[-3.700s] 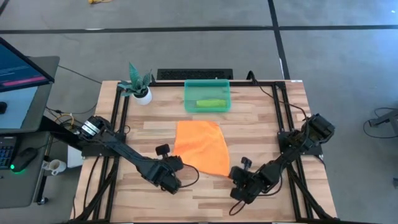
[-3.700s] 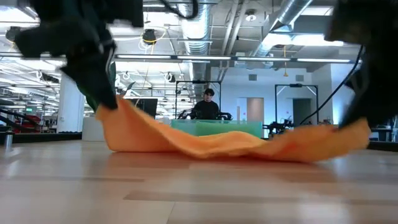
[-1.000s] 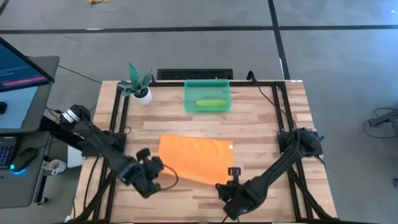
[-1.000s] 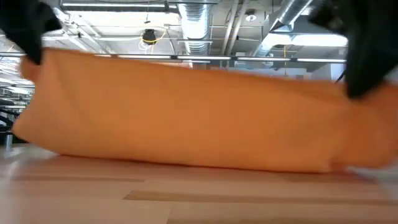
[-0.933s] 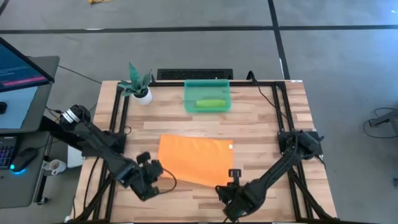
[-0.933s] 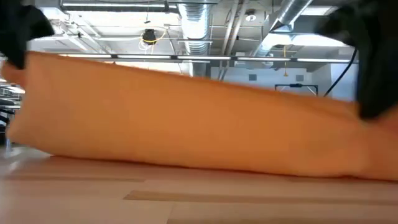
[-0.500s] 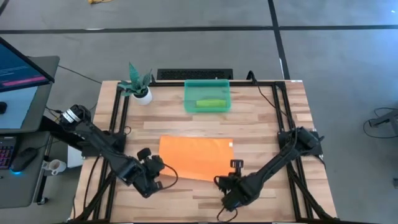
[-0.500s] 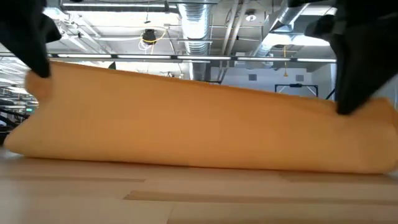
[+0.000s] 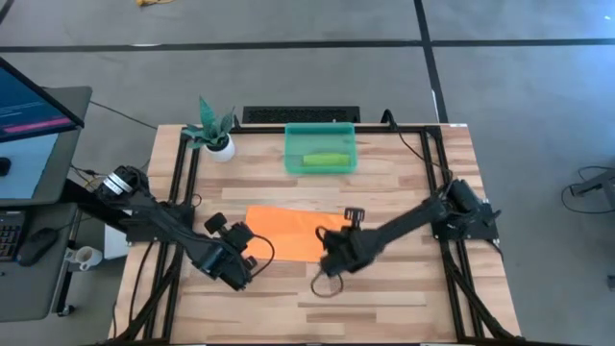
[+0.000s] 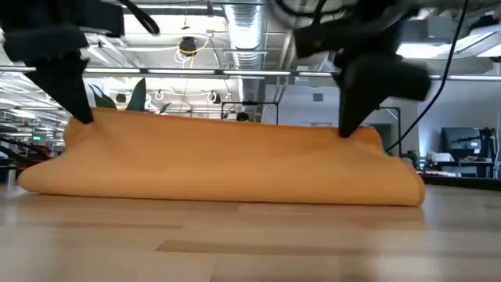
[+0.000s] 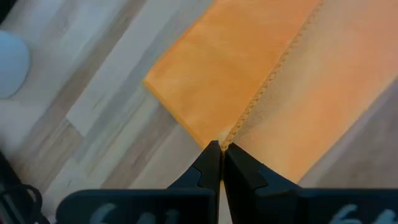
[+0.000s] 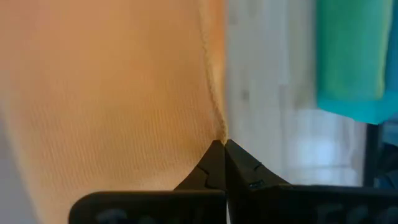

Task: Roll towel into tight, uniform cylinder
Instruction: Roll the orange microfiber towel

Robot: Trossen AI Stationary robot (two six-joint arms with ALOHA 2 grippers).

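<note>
**Both grippers clamped on the orange towel's hem**

My left gripper (image 9: 240, 261) is clenched on the hemmed edge of the orange towel (image 9: 288, 234) at its left end, and my right gripper (image 9: 332, 258) pinches the same hem toward the right end. In each wrist view my fingertips (image 11: 214, 151) meet on the stitched border. The towel lies folded over in a long, low band across the middle of the wooden worktop (image 9: 404, 183), its lower fold resting on the wood. Well behind it sit a green bin (image 9: 320, 148) and a small potted plant (image 9: 213, 130).
</note>
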